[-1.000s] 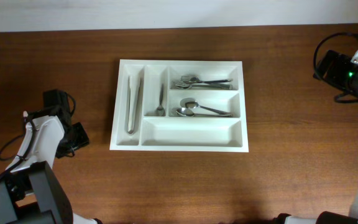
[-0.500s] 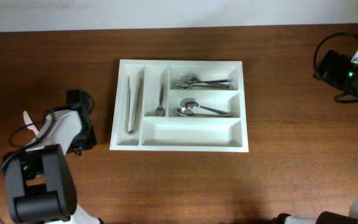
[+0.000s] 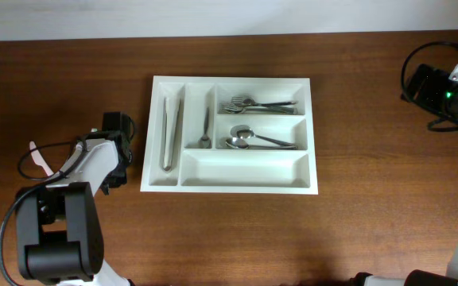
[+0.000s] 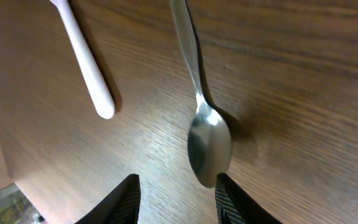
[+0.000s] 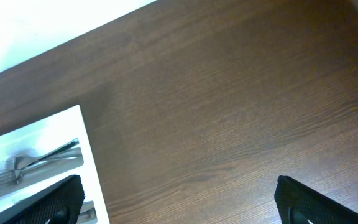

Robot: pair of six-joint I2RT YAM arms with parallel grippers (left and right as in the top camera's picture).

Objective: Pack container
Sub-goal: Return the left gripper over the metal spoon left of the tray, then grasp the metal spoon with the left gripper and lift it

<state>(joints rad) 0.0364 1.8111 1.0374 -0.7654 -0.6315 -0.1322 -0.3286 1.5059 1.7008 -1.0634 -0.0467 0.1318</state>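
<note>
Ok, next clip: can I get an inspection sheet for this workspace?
Surface: brown wooden table, no spills seen.
Job's things: large white plastic five-compartment cutlery tray holding metal tongs, forks and spoons; bottom compartment empty. Loose metal spoon lies unpacked on the table.
Clutter: white plastic utensil handle beside that spoon.
Grippers: left gripper open, the loose spoon's bowl just ahead; right gripper open, holding nothing.
Cables: black cable loops at left arm and right arm.
Surroundings: white wall or panel behind the table, blurred things past its edge.
</note>
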